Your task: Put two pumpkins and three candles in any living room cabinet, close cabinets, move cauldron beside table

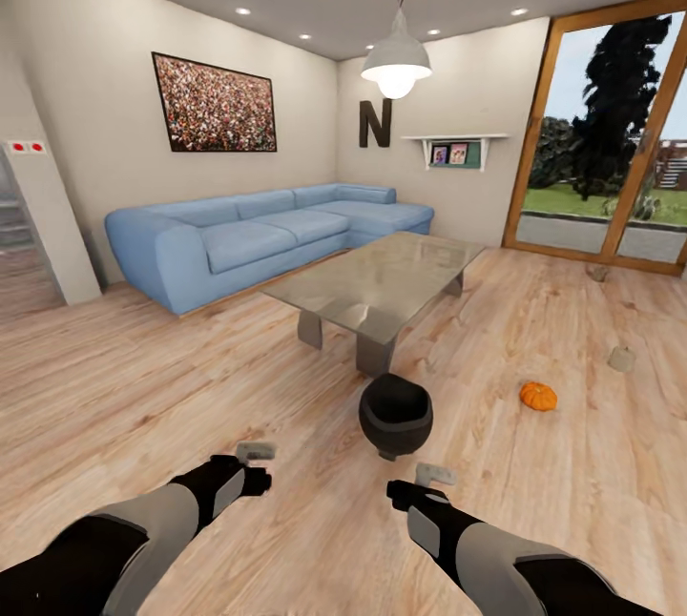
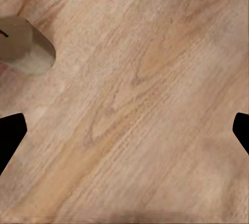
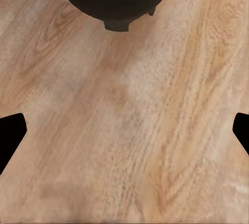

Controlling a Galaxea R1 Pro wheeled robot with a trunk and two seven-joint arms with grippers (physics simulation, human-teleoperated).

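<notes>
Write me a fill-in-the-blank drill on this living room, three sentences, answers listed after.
1. The black cauldron stands on the wooden floor just in front of the glass ____.
2. The pumpkin lying on the floor is coloured ____.
3. The left gripper and the right gripper both have their fingers spread wide, so they are ____.

Missing words: table; orange; open
</notes>
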